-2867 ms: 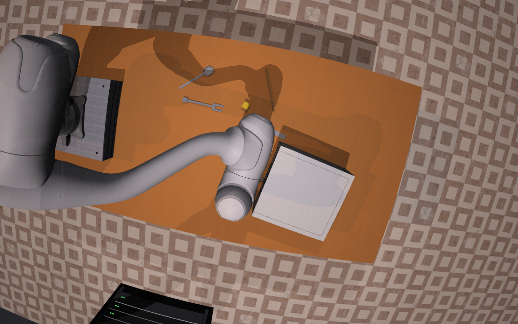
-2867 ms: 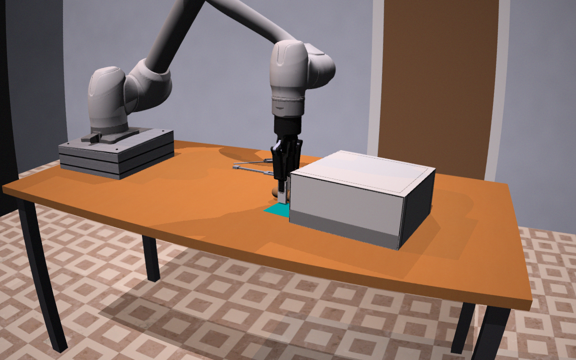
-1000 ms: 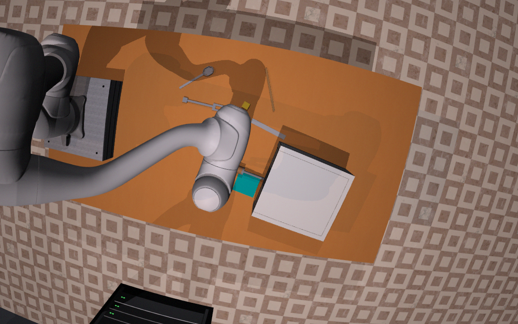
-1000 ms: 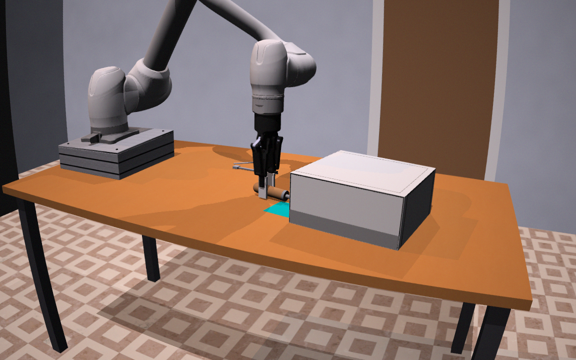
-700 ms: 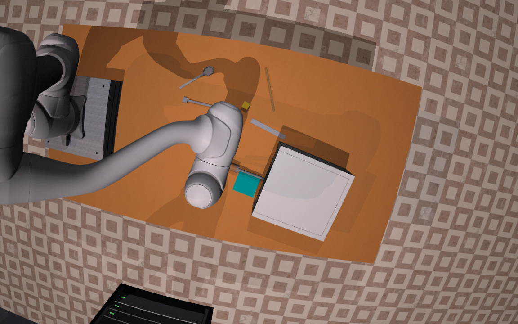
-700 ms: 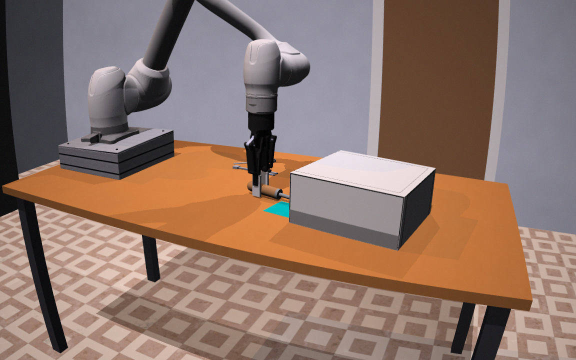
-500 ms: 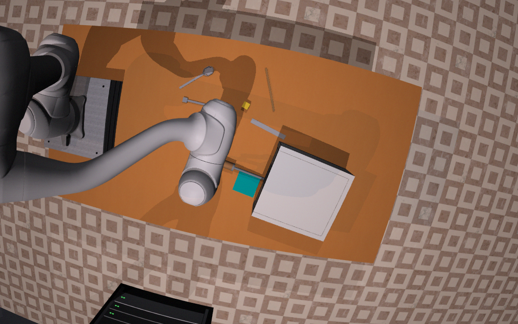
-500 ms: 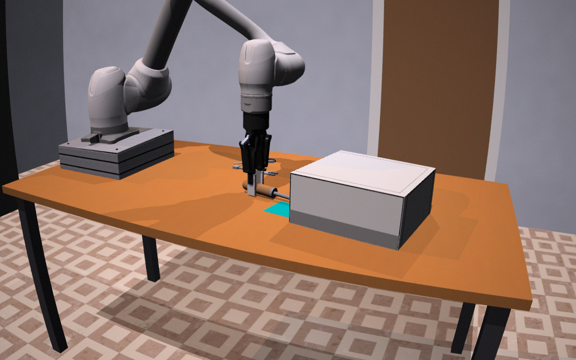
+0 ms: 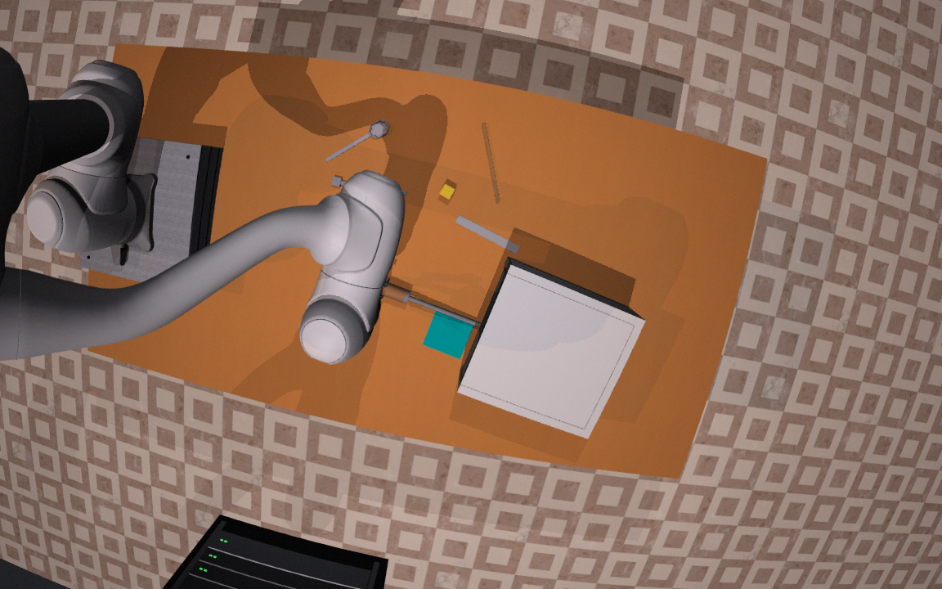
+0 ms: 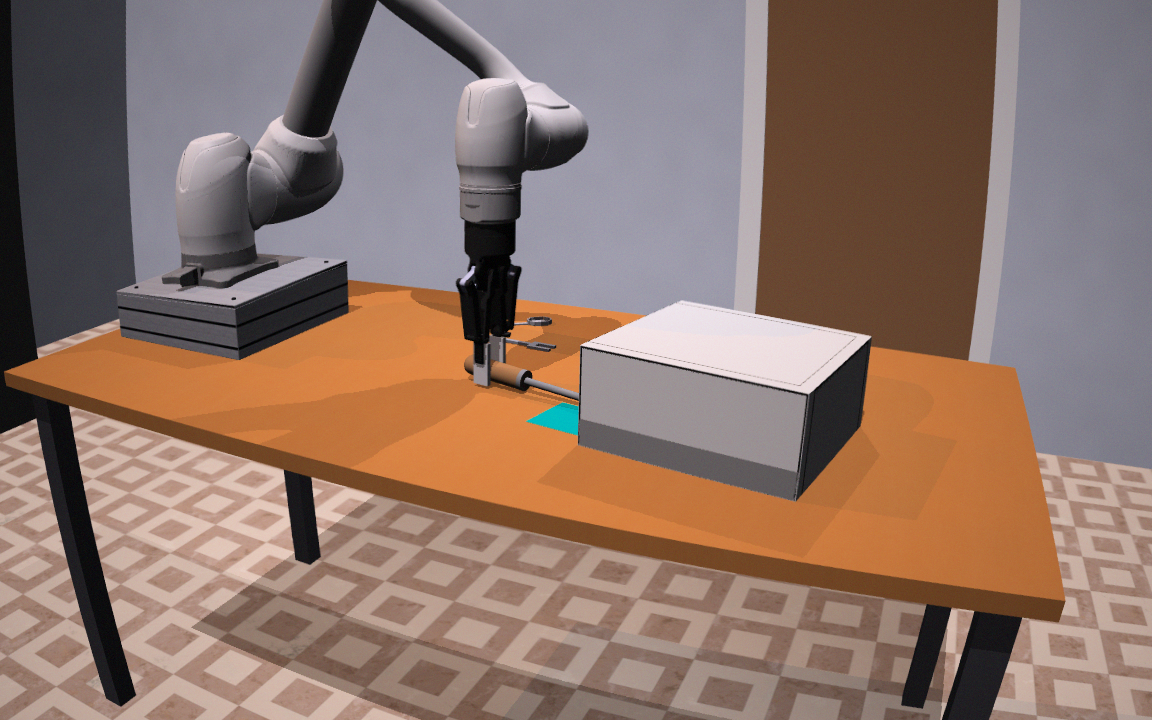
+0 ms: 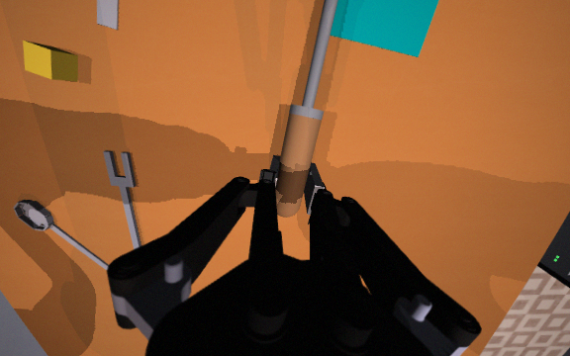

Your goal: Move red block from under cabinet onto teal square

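My gripper (image 10: 490,362) (image 11: 291,170) is shut on the brown handle of a long tool (image 9: 396,291) (image 10: 513,374) (image 11: 302,140), low over the table; the arm hides it in the top view. The tool's grey rod runs to the cabinet's near side, and its far end is hidden under the cabinet. The white cabinet (image 9: 554,351) (image 10: 696,394) stands right of the gripper. The teal square (image 9: 448,335) (image 10: 555,419) (image 11: 389,25) lies beside the rod, just outside the cabinet, with nothing seen on it. The red block does not show in any view.
A yellow block (image 9: 447,190) (image 11: 38,59), a flat grey bar (image 9: 486,234) (image 11: 108,12) and a thin brown stick (image 9: 491,162) lie on the far side. A spoon-like tool (image 9: 379,129) (image 11: 33,215) and a forked tool (image 9: 337,181) (image 11: 121,179) lie behind the gripper.
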You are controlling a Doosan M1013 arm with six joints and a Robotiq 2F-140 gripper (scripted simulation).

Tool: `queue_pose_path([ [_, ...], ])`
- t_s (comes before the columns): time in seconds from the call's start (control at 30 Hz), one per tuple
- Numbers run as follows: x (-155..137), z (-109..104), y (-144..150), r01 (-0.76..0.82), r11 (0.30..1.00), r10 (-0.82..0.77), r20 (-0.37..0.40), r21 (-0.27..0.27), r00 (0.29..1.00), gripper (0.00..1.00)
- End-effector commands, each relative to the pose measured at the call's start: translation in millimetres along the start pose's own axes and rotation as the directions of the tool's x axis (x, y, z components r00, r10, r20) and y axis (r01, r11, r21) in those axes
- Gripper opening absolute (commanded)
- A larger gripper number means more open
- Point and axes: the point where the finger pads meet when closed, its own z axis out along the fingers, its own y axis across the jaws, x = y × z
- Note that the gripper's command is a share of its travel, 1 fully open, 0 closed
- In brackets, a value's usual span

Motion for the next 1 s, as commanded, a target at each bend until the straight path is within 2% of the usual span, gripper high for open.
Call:
queue_pose_path([
  [0.0, -11.0, -0.2, -0.1, 0.000, 1.000, 0.000, 0.000, 0.000, 1.000, 0.00],
  [0.97, -71.3, -0.2, 0.0, 0.000, 1.000, 0.000, 0.000, 0.000, 1.000, 0.00],
])
